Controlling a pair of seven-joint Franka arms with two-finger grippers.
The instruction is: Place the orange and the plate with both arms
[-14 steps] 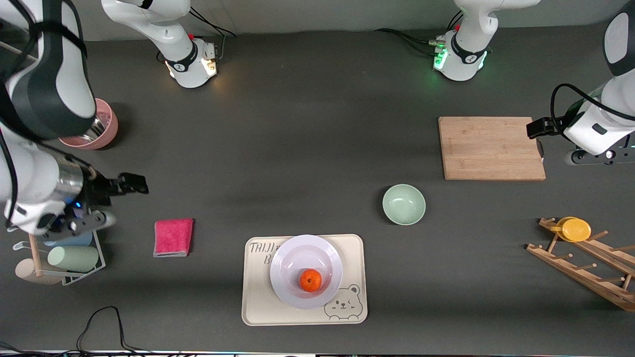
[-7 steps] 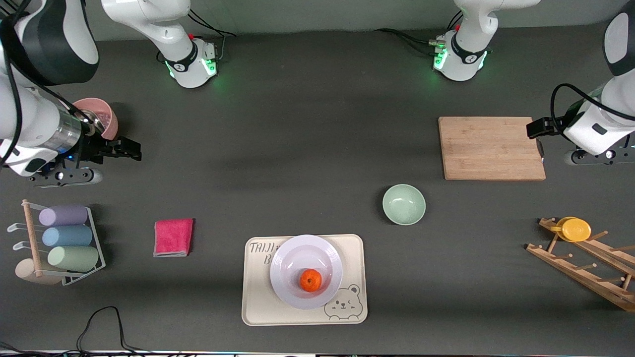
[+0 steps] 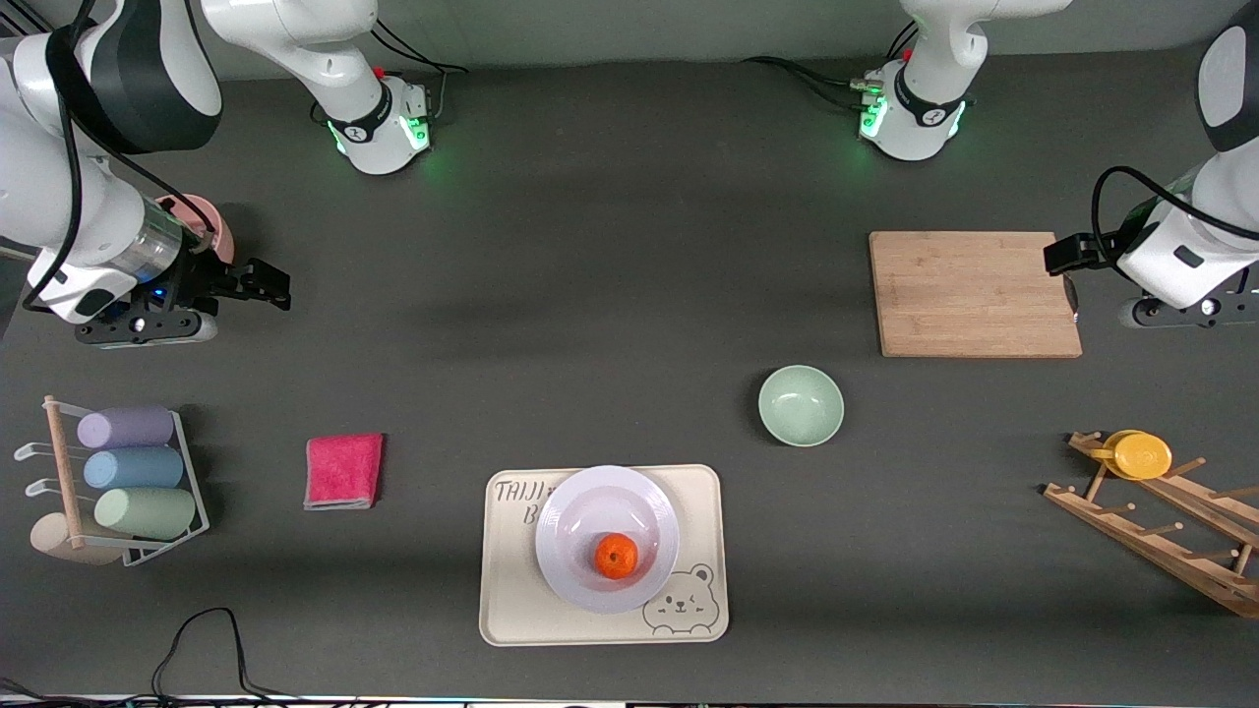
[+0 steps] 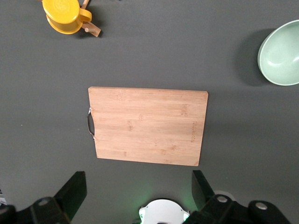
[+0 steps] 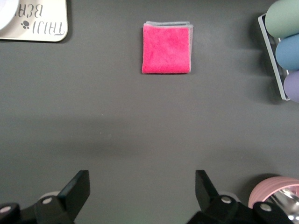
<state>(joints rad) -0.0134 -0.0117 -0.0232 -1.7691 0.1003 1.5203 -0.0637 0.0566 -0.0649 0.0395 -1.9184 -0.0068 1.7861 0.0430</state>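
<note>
The orange [image 3: 616, 556] lies in the white plate [image 3: 590, 501]. The plate sits on the beige bear tray [image 3: 511, 605], near the front camera. My right gripper [image 3: 268, 285] is open and empty over bare table beside the pink bowl [image 3: 211, 231], at the right arm's end. Its fingers [image 5: 79, 186] stand wide apart in the right wrist view, and only the plate's edge [image 5: 5, 11] shows there. My left gripper [image 3: 1064, 254] is open and empty over the end of the wooden cutting board [image 3: 974, 293]. Its fingers [image 4: 74, 189] stand wide apart.
A pale green bowl [image 3: 801, 404] stands between the board and the tray. A pink cloth [image 3: 343, 470] lies beside the tray. A rack of pastel cups [image 3: 123, 470] is at the right arm's end. A wooden rack with a yellow cup [image 3: 1141, 455] is at the left arm's end.
My right arm has swung up from over the cup rack to beside the pink bowl, uncovering the rack. The left arm, orange and plate have not moved.
</note>
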